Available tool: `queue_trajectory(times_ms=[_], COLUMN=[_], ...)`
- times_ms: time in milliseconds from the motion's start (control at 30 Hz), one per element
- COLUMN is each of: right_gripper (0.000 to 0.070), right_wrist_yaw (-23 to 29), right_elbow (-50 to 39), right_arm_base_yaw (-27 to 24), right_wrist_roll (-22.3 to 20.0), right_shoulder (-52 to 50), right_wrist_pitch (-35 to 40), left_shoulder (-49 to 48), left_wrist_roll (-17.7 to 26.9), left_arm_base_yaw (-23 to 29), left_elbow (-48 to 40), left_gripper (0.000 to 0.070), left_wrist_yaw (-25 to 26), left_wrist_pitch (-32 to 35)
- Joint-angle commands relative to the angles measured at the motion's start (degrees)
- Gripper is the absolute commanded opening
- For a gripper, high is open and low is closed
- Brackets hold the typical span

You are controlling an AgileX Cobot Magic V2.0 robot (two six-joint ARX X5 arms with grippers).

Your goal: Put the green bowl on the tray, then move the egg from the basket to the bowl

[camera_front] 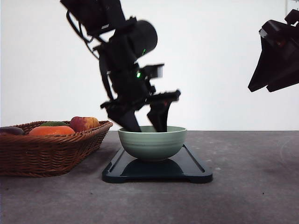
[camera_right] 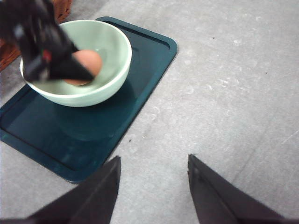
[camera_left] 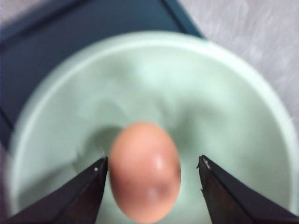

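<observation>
The green bowl (camera_front: 152,142) stands on the dark tray (camera_front: 191,168) at the middle of the table. My left gripper (camera_front: 147,126) reaches down into the bowl from above and is open. In the left wrist view the tan egg (camera_left: 145,172) lies inside the bowl (camera_left: 224,93) between the fingers of that gripper (camera_left: 152,165), with a gap on each side. The right wrist view shows the egg (camera_right: 88,60) in the bowl (camera_right: 112,51) on the tray (camera_right: 93,135). My right gripper (camera_right: 154,163) hangs open and holds nothing, high at the right (camera_front: 278,56). The wicker basket (camera_front: 46,154) sits at the left.
The basket holds an orange fruit (camera_front: 51,131), a red-yellow apple (camera_front: 84,123), a green item (camera_front: 53,123) and a dark item (camera_front: 10,130). Bare grey tabletop (camera_front: 252,177) stretches right of the tray and in front of it.
</observation>
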Motion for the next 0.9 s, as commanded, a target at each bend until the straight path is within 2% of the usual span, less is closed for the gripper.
queue_trajectory(times_ms=[0, 233, 467, 633, 867], right_gripper=[0.0276, 0.0276, 0.0276, 0.0276, 0.0276], right_wrist_yaw=[0.05, 0.04, -0.01, -0.02, -0.04], right_elbow=[0.02, 0.02, 0.02, 0.02, 0.02], right_arm_base_yaw=[0.26, 0.27, 0.28, 0.28, 0.28], right_wrist_roll=[-0.26, -0.26, -0.22, 0.24, 0.39], right_shoulder=[0.24, 0.24, 0.24, 0.24, 0.24], right_wrist_pitch=[0.52, 0.5, 0.5, 0.5, 0.5], left_shoulder=[1.11, 0.7, -3.95, -10.87, -25.23], left_wrist_roll=[0.16, -1.33, -3.14, -4.28, -4.06], left_arm_base_yaw=[-0.54, -0.51, -0.48, -0.66, -0.12], left_elbow=[3.44, 13.13, 12.34, 4.6, -12.43], left_gripper=[0.0392, 0.0392, 0.0391, 0.0392, 0.0392], left_wrist_yaw=[-0.15, -0.15, -0.17, -0.19, -0.17], left_wrist_pitch=[-1.87, -13.04, -19.25, -16.89, -6.27])
